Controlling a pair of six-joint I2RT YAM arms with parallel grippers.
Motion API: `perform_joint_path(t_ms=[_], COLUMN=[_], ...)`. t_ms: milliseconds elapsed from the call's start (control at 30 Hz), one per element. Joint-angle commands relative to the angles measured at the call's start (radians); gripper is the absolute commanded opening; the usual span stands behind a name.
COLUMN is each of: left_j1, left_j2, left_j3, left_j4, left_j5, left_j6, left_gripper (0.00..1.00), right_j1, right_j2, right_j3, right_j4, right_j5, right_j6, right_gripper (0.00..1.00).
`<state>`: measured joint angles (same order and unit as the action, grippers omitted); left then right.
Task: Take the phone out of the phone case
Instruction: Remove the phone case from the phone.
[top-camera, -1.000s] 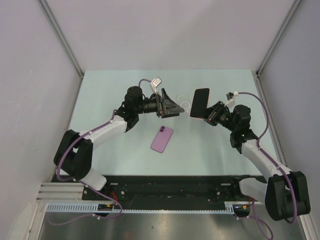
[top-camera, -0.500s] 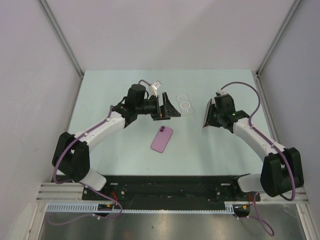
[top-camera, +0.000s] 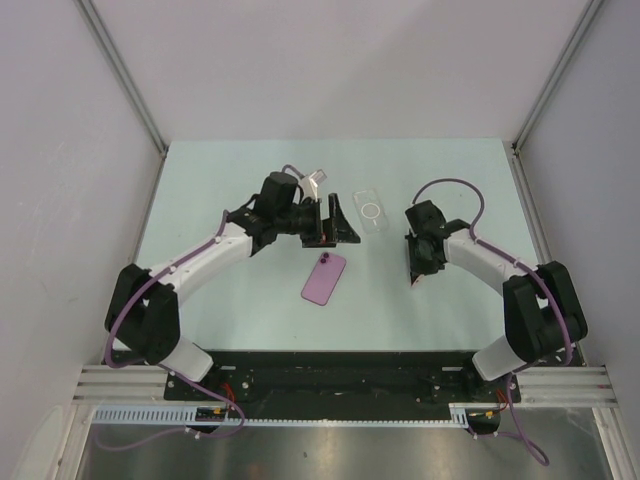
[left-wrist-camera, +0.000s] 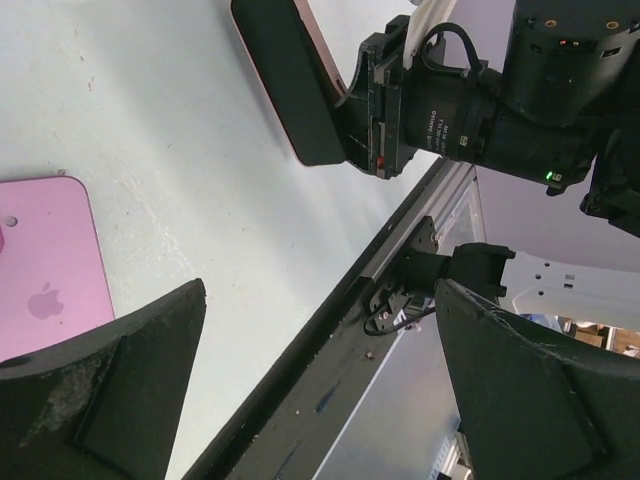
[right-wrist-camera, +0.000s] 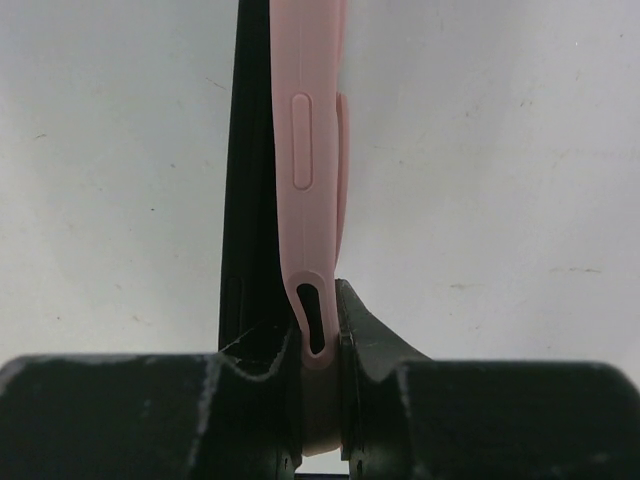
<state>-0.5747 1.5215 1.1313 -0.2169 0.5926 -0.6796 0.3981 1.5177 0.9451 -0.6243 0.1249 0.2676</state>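
- R gripper (top-camera: 415, 264) is clamped on one end of the cased phone. In its wrist cam the fingers (right-wrist-camera: 370, 345) pinch it front to back.
- The phone (right-wrist-camera: 250, 200) sits in the pink case (right-wrist-camera: 310, 150), not out yet. Dark screen on one face, pink shell on the other, side button bump showing on the case edge.
- The cased phone is held on edge, tilted, low over the table (top-camera: 220, 180), right of centre. Can't tell if its far end touches the surface.
- L gripper (top-camera: 338, 222) is spread wide w/ nothing between the fingers (left-wrist-camera: 100, 400). It hovers mid-table, pointing toward the R arm.
- The L wrist cam looks straight at the R gripper and the held phone, w/ a gap between them.
- A 2nd phone, purple/pink iPhone (top-camera: 324, 278), lies flat and back-up on the table. It's bare, just near-side of the L gripper, and nothing touches it.
- A clear case (top-camera: 371, 211) lies flat on the far side, between the two grippers, apart from both.
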Motion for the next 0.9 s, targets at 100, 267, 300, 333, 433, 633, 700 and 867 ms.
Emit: perform_joint_path(t_ms=[100,267,300,333,433,633,700,867], left_j1=[-0.033,-0.039,-0.039,-0.039,-0.040,-0.040,-0.043,-0.045], left_j2=[0.022,0.035,0.039,0.037,0.042,0.045,0.048,0.042], left_j3=[0.053,0.039,0.036,0.035,0.030,0.030,0.030,0.024], left_j4=[-0.009,-0.009,-0.010,-0.010,-0.007,-0.001,0.004,0.004], left_j5=[-0.017,-0.014,-0.016,-0.016,-0.014,-0.016,-0.013,-0.013], left_j6=[0.023,0.018,0.018,0.018,0.018,0.014,0.009,0.011], left_gripper=[1.00,1.00,1.00,1.00,1.00,1.00,1.00,1.00], right_j1=[0.025,0.034,0.030,0.030,0.025,0.013,0.027,0.048], right_j2=[0.085,0.119,0.125,0.124,0.096,0.140,0.186,0.230], right_j3=[0.046,-0.017,-0.017,-0.014,-0.028,-0.028,-0.029,-0.049], right_j4=[0.066,0.170,0.172,0.166,0.184,0.182,0.184,0.238], right_j5=[0.067,0.073,0.068,0.073,0.093,0.021,0.015,0.009], right_j6=[-0.010,0.016,0.021,0.021,0.030,0.074,0.094,0.157], right_gripper=[0.00,0.03,0.04,0.06,0.15,0.42,0.43,0.11])
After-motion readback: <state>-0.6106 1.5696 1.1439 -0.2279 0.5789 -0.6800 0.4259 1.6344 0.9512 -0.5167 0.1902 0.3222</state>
